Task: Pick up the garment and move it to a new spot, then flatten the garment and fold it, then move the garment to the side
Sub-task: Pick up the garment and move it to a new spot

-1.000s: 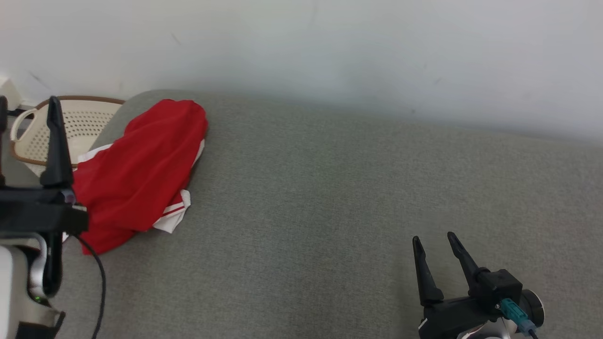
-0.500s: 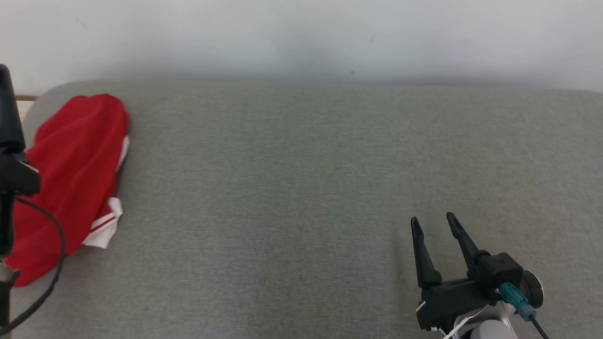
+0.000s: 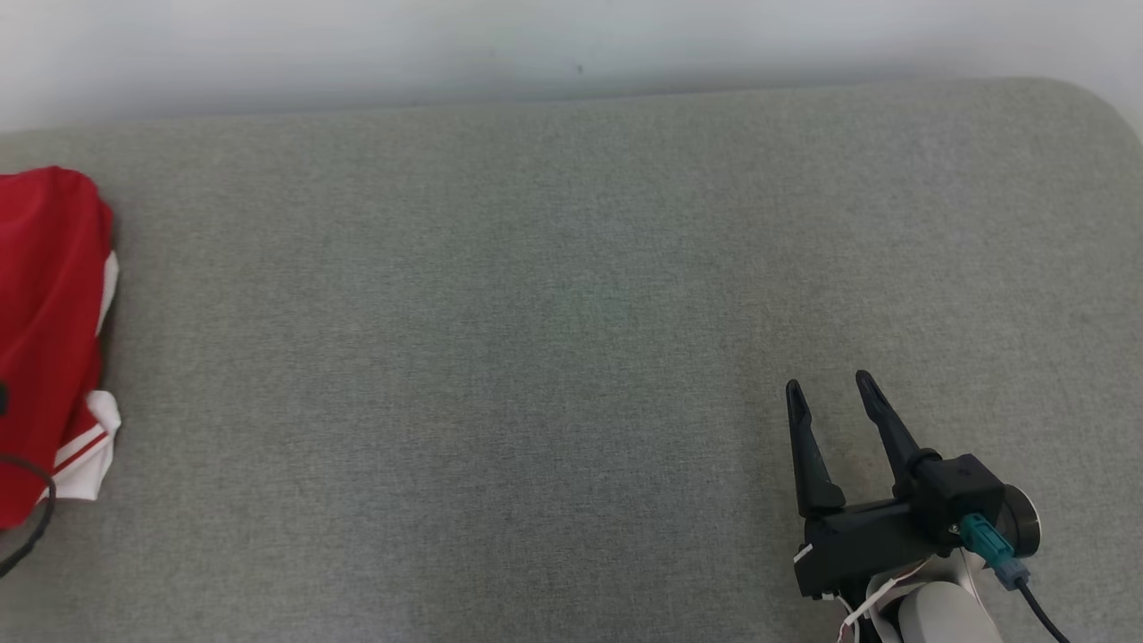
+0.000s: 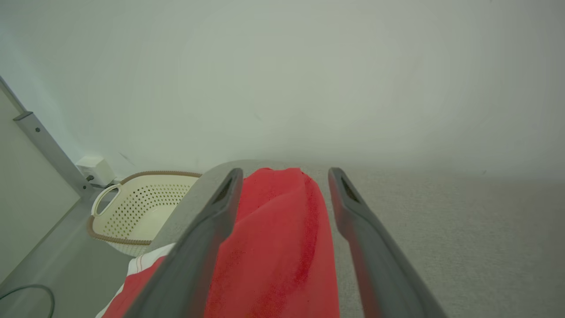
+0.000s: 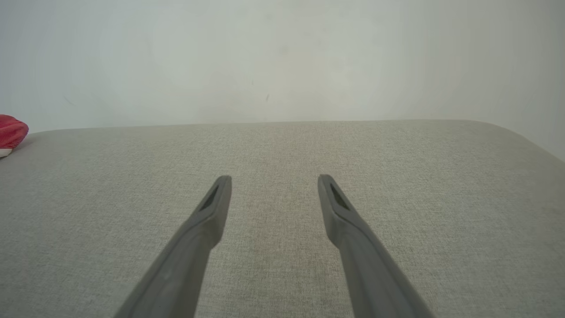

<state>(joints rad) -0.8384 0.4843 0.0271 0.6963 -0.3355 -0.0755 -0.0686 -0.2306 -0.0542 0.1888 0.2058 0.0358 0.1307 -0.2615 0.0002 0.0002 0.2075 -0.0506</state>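
A grey fabric pad (image 3: 536,313) runs along a plain pale wall (image 3: 357,45). The red, white-trimmed garment (image 3: 45,313) lies bunched at the pad's left end; a perforated cream basket (image 4: 145,203) sits just beyond that end. The left gripper (image 4: 284,173) gapes wide over the garment; the right gripper (image 3: 829,382), equally wide, hovers over the pad's right part.

Red white-trimmed garment (image 3: 45,330), grey cushion (image 3: 536,357)

I take this for a laundry room: fabric-padded desk (image 3: 554,295), bare white wall (image 4: 309,66), perforated basket (image 4: 145,207) off its left corner.
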